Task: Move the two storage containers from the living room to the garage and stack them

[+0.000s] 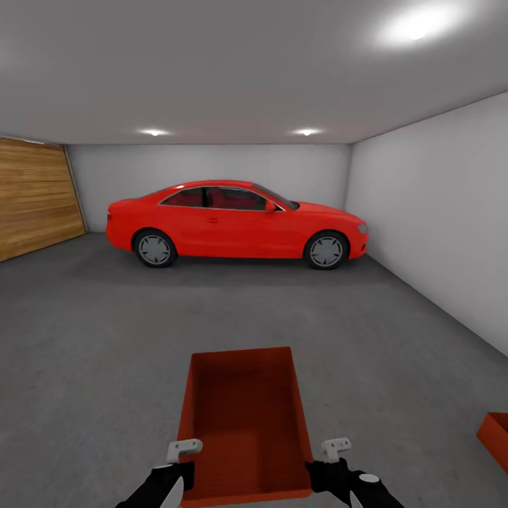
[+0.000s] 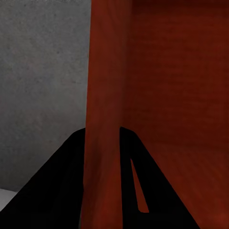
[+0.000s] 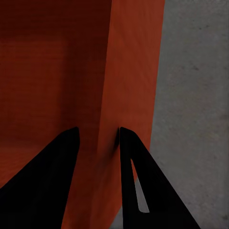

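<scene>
Both our grippers are clamped on the bin (image 1: pixel 243 423), one on each long wall. Our left gripper (image 2: pixel 102 138) has its black fingers (image 2: pixel 57 191) pinched over the thin left wall, one outside, one inside. Same story on the other side: our right gripper (image 3: pixel 98 138) straddles the right wall, fingers (image 3: pixel 43 176) closed tight against it.

That bin between our hands is an orange-red, open-topped box with plain thin walls, bare inside, long axis pointing away from us. It hangs over the dark grey concrete floor (image 1: pixel 92 353), though we can't tell whether it touches down.

Off to the right of our right hand, low at the edge, we catch the corner of a second orange-red bin (image 1: pixel 495 437) sitting on the floor, well apart from the first.

Far ahead of both hands a red car (image 1: pixel 233 222) is parked side-on against the pale back wall (image 1: pixel 212 166), with the brown slatted door (image 1: pixel 35 194) out to the left.
</scene>
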Controlling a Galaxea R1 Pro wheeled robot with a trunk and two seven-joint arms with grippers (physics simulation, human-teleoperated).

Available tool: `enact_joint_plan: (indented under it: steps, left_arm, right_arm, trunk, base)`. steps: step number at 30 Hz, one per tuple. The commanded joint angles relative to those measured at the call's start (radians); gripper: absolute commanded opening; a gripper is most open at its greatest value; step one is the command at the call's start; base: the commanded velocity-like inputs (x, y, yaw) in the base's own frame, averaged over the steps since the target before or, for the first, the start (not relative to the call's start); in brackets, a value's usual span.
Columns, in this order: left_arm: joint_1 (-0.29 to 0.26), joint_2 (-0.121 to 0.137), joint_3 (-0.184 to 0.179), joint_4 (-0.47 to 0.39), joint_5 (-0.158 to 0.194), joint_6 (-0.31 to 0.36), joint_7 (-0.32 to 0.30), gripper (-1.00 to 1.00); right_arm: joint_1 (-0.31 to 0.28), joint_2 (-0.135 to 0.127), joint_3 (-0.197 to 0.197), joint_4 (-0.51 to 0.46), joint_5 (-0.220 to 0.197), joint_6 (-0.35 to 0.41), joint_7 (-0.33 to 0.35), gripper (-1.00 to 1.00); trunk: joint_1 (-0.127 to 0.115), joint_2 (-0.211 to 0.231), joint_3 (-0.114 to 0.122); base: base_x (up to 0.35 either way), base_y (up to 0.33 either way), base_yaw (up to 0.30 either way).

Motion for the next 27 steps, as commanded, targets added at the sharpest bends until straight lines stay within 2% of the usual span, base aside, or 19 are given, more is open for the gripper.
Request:
enact_joint_plan:
  steps: [1,8,20,27]
  left_arm:
    - [0.000,-0.039,-0.014,-0.005,0.003,-0.001,0.005,-1.00]
    - [0.000,-0.039,-0.014,-0.005,0.003,-0.001,0.005,-1.00]
    - [0.000,-0.039,-0.014,-0.005,0.003,-0.001,0.005,-1.00]
    - [0.000,-0.039,-0.014,-0.005,0.003,-0.001,0.005,-1.00]
  right_arm:
    - [0.000,0.001,-0.007,0.002,0.007,0.007,0.007,-1.00]
    - [0.000,0.001,-0.007,0.001,0.006,0.008,0.006,-1.00]
    - [0.000,0.001,-0.007,0.002,0.007,0.008,0.006,-1.00]
    - [0.000,0.001,-0.007,0.002,0.007,0.008,0.006,-1.00]
  trunk:
    - [0.000,-0.001,0.000]
    - [0.000,-0.001,0.000]
    - [0.000,-0.001,0.000]
    - [0.000,-0.001,0.000]
  base:
    - [0.000,0.000,0.000]
    - [0.018,0.000,0.000]
    - [0.259,0.000,0.000]
    - [0.017,0.000,0.000]
